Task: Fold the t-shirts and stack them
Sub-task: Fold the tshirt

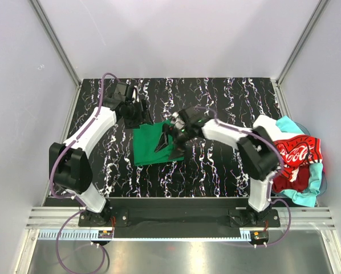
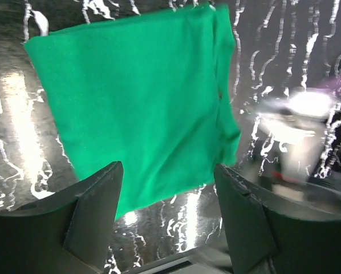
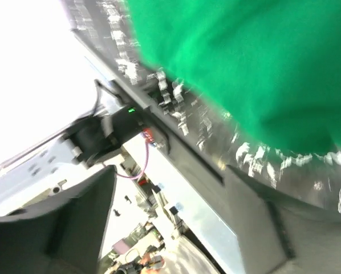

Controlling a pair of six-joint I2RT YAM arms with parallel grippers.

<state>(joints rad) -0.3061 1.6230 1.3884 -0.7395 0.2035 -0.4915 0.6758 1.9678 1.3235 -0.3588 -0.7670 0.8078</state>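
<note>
Green t-shirt (image 1: pixel 154 147) lies flat on the counter (image 1: pixel 222 171), centre-left, already down to a compact rectangle. Left wrist view shows an extra layer along its right edge, slightly uneven. Red t-shirt (image 1: pixel 296 153) and turquoise t-shirt (image 1: pixel 307 191) sit bunched in a heap at the counter's right edge, well apart from the green one and not yet folded.

Left fingers (image 2: pixel 99 202) are spread wide and hold nothing. They hover just beside the green shirt's far-left corner. Right fingers (image 3: pixel 68 228) are also released, over the shirt's right side. That view is blurred, but there is no cloth between them.

Step in hand, as I read it: adjust the green fold's uneven right edge before moving on to the heap.

To do it well:
- Lift both arms straight up off the cloth before moving sideways. A finger dragging across would pull the top layer open.
- Right side is the risk, because the fingers sit right over the loose edge.
- To square that edge, press or nudge it from above rather than pinching it.
- Afterwards, use the right arm for the heap, since it is nearer. Take one shirt only, by an outer edge such as the collar or shoulder, so the others stay put.
</note>
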